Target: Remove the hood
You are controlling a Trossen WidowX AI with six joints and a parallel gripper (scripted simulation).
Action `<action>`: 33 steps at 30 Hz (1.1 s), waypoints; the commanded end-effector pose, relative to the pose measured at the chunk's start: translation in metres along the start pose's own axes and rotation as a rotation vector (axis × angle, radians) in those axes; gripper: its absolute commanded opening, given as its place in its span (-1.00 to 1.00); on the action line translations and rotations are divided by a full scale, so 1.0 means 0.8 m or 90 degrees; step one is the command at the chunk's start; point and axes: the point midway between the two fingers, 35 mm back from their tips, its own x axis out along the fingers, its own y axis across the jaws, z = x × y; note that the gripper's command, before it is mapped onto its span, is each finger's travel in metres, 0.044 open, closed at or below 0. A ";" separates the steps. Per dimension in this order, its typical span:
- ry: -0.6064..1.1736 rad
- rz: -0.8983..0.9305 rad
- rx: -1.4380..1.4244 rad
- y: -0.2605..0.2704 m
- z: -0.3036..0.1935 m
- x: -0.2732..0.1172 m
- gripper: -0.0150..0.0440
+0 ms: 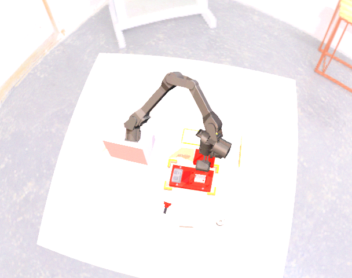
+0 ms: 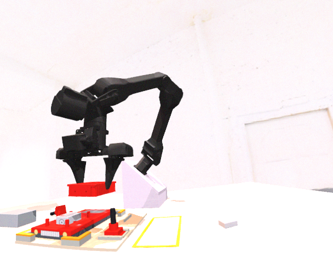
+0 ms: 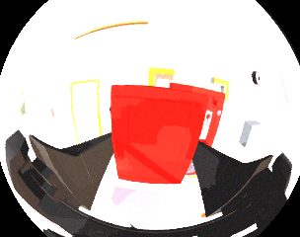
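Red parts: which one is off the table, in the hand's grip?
The boxy hood, clamped between the fingers above the table; the red car body sits lower, between yellow-topped corner blocks.

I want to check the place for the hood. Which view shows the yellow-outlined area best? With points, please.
The exterior view: the yellow outline (image 1: 182, 136) (image 2: 156, 246) (image 3: 85, 81) appears whole there. The top view loses part behind the arm; the wrist view loses its lower end.

No readable words, brands or numbers show. The small pale block (image 1: 200, 178) (image 2: 65, 218) on the car, below the hand (image 1: 205, 160) (image 2: 93, 185) (image 3: 154, 140), bears marks too blurred to read.
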 end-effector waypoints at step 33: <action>-0.007 0.011 -0.007 0.169 -0.040 -0.010 -0.49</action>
